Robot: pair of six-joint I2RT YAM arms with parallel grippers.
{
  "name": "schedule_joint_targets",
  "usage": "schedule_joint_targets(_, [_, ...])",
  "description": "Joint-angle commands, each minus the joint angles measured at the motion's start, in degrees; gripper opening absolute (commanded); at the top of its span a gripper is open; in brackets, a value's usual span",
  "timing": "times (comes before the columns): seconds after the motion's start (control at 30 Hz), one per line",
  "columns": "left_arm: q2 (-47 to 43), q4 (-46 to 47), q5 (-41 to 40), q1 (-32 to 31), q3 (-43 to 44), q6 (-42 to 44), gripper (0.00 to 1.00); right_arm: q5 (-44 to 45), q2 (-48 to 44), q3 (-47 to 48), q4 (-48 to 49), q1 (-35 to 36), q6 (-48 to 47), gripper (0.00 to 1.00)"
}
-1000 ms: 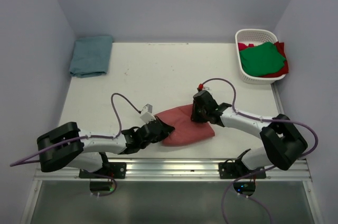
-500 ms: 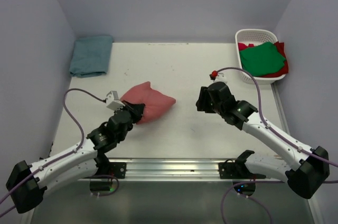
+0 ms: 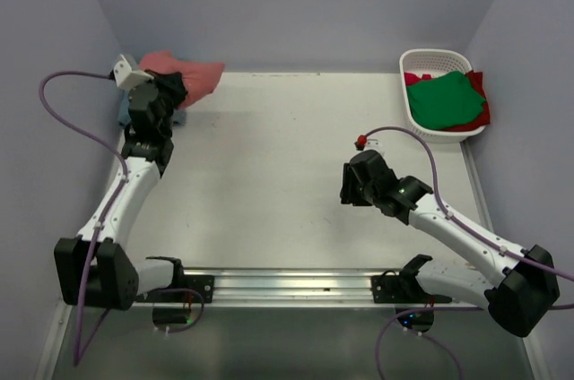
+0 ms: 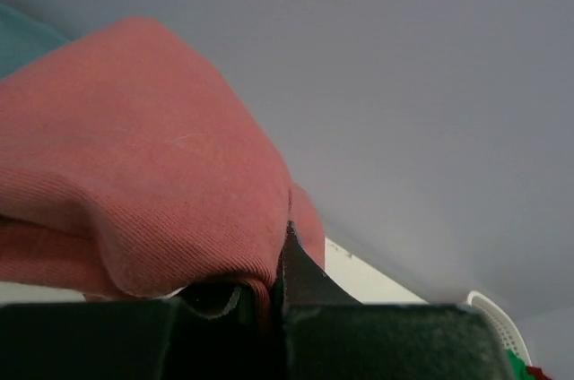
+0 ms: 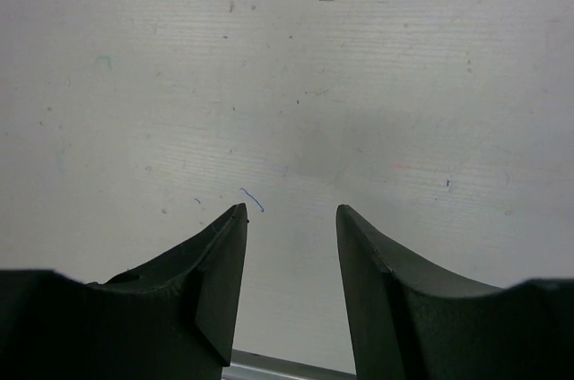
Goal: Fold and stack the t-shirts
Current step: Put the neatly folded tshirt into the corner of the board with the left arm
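Corner at eleven o'clock: holding the folded brick-red t-shirt point(image 3: 194, 76) raised there, clamped tight in the left gripper point(image 3: 175, 93), close by the teal-blue t-shirt point(image 4: 16, 39). Hanging the right gripper point(image 5: 291, 246) at four o'clock over the bare table point(image 3: 269, 147), jaws parted and grasping nothing. Leaving the green t-shirt point(image 3: 444, 99) on the brighter red t-shirt point(image 3: 482, 116) in the white basket point(image 3: 434, 56) at one o'clock, untouched.

brick-red shirt point(image 3: 193, 78) | green shirt point(image 3: 444, 99) | brt-red shirt point(image 3: 481, 118) | basket point(image 3: 435, 54) – wht, slotted | table point(image 3: 287, 156) – off-wht
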Motion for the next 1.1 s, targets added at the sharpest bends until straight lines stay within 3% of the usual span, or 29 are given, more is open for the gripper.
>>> schedule_joint_targets(0.0, [9.99,8.41,10.67,6.60,9.07,1.89,0.00,-0.11,-1.46,-0.02,-1.63,-0.11,-0.29,0.48])
schedule_joint_targets(0.37, [40.87,4.99,22.99,21.44,40.01,3.21,0.00,2.08,-1.47,1.04,-6.29,-0.11,-0.03,0.47])
schedule_joint_targets(0.63, [57.92,5.17,26.77,25.77,57.51,4.53,0.00,3.14,2.05,2.88,-7.70,-0.11,1.20,0.45])
schedule_joint_targets(0.73, [60.48,6.83,29.41,27.00,55.69,3.65,0.00,3.66,2.05,3.94,-8.32,-0.03,1.29,0.45])
schedule_joint_targets(0.8, [59.87,10.68,28.97,27.00,49.03,1.99,0.00,4.02,2.40,4.81,-7.97,-0.11,1.12,0.44])
schedule_joint_targets(1.07, [58.73,14.48,25.90,27.09,35.99,-3.12,0.00,2.70,2.49,4.47,-7.35,-0.03,0.59,0.44])
